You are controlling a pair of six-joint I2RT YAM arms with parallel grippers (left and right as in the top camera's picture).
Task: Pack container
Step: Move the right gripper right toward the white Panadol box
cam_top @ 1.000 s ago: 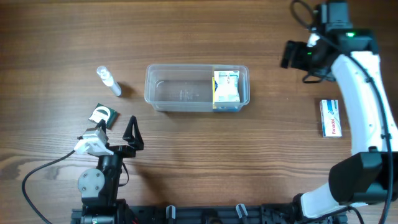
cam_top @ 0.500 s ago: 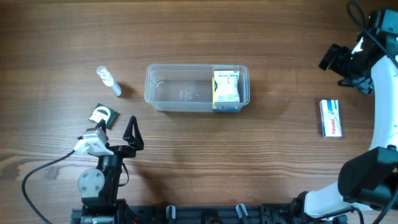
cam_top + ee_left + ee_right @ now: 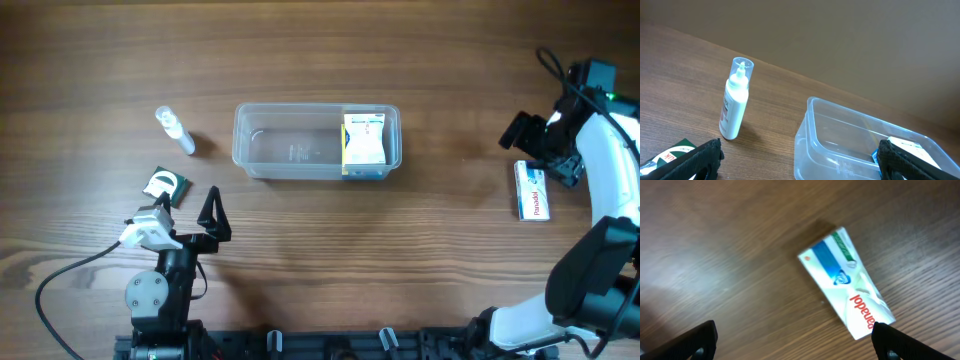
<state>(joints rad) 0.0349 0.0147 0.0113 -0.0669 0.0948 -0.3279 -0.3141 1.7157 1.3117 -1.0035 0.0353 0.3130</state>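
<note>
From overhead, the clear rectangular plastic container (image 3: 316, 141) sits mid-table with a white-and-yellow box (image 3: 364, 140) at its right end. In the left wrist view, the left gripper (image 3: 800, 167) is spread wide and empty, and a small white bottle (image 3: 734, 107) is left of the container. In the right wrist view, the right gripper (image 3: 792, 340) is spread wide and holds nothing, with a white Panadol carton (image 3: 846, 282) on the wood, well right of the container.

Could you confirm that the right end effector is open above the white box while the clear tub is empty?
Not quite: the tub is not empty; the overhead view shows a small box sitting in its right end. The right end effector is indeed open above the white box.
</note>
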